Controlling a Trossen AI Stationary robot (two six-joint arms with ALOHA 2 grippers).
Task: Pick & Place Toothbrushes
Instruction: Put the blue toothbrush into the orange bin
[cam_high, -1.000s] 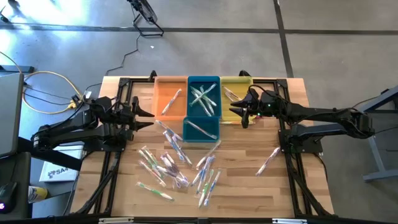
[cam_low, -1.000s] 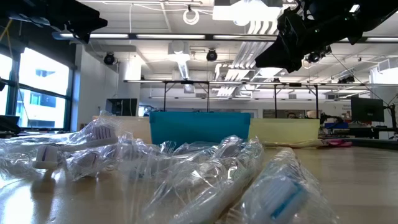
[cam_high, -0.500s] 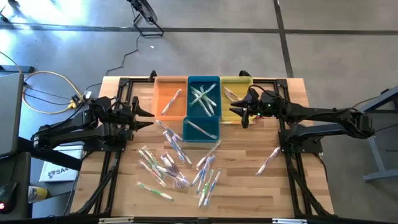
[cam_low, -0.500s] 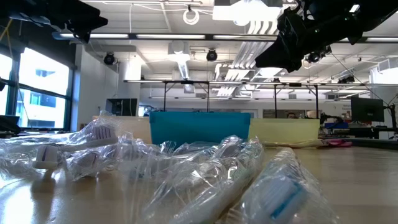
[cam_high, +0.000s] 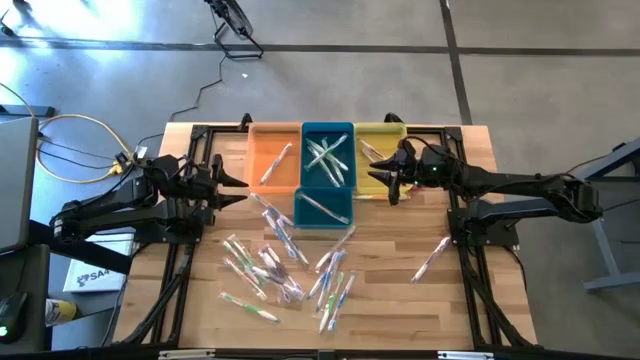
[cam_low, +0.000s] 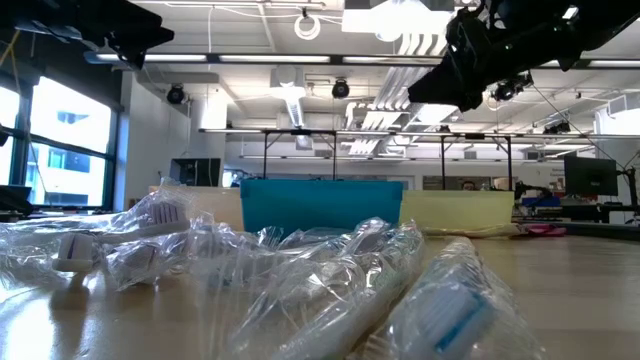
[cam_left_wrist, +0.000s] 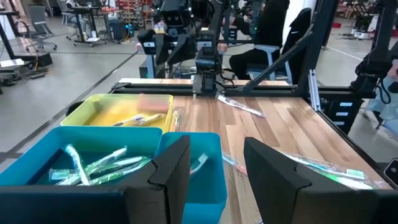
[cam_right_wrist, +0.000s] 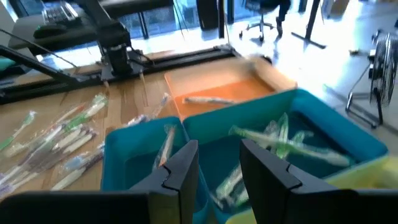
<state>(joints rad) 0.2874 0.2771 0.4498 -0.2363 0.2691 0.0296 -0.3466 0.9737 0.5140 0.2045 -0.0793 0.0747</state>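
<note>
right gripper (cam_high: 392, 186): it hangs above the yellow bin (cam_high: 380, 139), at the edge next to the large blue bin (cam_high: 327, 150); its fingers (cam_right_wrist: 180, 167) stand apart with nothing between them
left gripper (cam_high: 232, 184): it waits beside the orange bin (cam_high: 273, 160); its fingers (cam_left_wrist: 171, 165) are also apart and empty
toothbrushes (cam_high: 285, 270): most lie in a loose heap on the bare bench (cam_high: 400, 290), in front of the bins; a few are already in the bins; one lies alone near the right arm's base (cam_high: 432, 257)
risk, heap: the wrapped brushes cross and overlap; I judge that a grasp into the heap can take two at once, or drag a neighbour along
risk, wrapper: the clear film looks slippery; fingers closing on film only, not on the handle, can let the brush slide out on the way
risk, bins: the small blue bin (cam_high: 323, 207) stands just beside the heap; a low approach can knock its wall
risk, sorting: the bins touch each other; a release over a shared wall can drop the brush in the wrong one
</note>
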